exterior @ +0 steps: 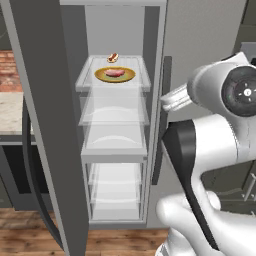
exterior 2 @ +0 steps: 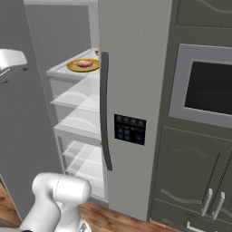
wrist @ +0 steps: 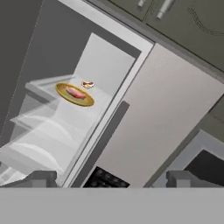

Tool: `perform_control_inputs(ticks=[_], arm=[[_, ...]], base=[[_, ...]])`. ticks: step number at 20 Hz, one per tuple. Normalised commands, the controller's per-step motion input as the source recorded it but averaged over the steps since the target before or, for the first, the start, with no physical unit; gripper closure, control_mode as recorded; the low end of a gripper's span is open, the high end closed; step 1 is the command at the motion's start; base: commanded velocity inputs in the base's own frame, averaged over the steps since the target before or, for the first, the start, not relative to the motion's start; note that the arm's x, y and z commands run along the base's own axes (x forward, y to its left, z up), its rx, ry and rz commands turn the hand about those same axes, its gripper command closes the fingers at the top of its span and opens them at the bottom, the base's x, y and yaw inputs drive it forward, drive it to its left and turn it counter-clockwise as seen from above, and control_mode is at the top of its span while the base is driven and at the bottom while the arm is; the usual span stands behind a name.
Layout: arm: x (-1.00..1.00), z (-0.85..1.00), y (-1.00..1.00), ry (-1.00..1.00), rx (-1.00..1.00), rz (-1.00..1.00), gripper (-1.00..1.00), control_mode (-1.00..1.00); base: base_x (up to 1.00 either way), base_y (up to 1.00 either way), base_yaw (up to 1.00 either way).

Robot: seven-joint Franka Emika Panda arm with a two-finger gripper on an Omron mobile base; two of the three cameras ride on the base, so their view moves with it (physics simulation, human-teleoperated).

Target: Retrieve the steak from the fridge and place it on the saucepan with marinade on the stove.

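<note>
The fridge (exterior: 50,100) stands with its left door swung open and its right door (exterior 2: 131,68) closed. On its top glass shelf the steak (exterior: 115,73) lies flat on a round yellow-olive plate (exterior: 127,76); both also appear in the right base view as the steak (exterior 2: 84,64) and in the hand view as the steak (wrist: 75,92). My gripper (wrist: 113,179) is open and empty, well back from the shelf, facing the fridge (wrist: 166,113) at a roll. The saucepan, the marinade and the stove are out of view.
A tiny red-and-white item (exterior: 113,57) sits behind the plate. Glass shelves and drawers fill the fridge below. The closed door carries a long dark handle (exterior 2: 105,108) and a dispenser panel (exterior 2: 130,129). A built-in oven (exterior 2: 210,88) and dark cabinets (exterior 2: 190,181) stand to the right.
</note>
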Motion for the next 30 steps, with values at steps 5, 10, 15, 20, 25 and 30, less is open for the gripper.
perform_control_inputs(ticks=[5,10,15,20,25,30], arm=[[0.0,-0.28,0.0,0.06,0.0,0.17,-1.0,-1.0],[0.0,-0.2,0.0,0.05,0.0,0.17,-1.0,-1.0],[-0.07,-0.21,-0.15,0.03,0.0,0.22,-1.0,-1.0],[-0.21,-0.24,-0.3,0.0,0.02,0.28,-1.0,-1.0],[-0.13,-0.24,-0.1,0.0,0.0,0.28,-1.0,-1.0],[0.0,-0.17,0.0,-0.01,0.0,0.09,-1.0,-1.0]], base=[[0.0,0.0,0.0],[0.0,0.0,0.0],[0.0,0.0,0.0],[0.0,0.0,0.0],[0.0,0.0,0.0],[0.0,0.0,0.0]])
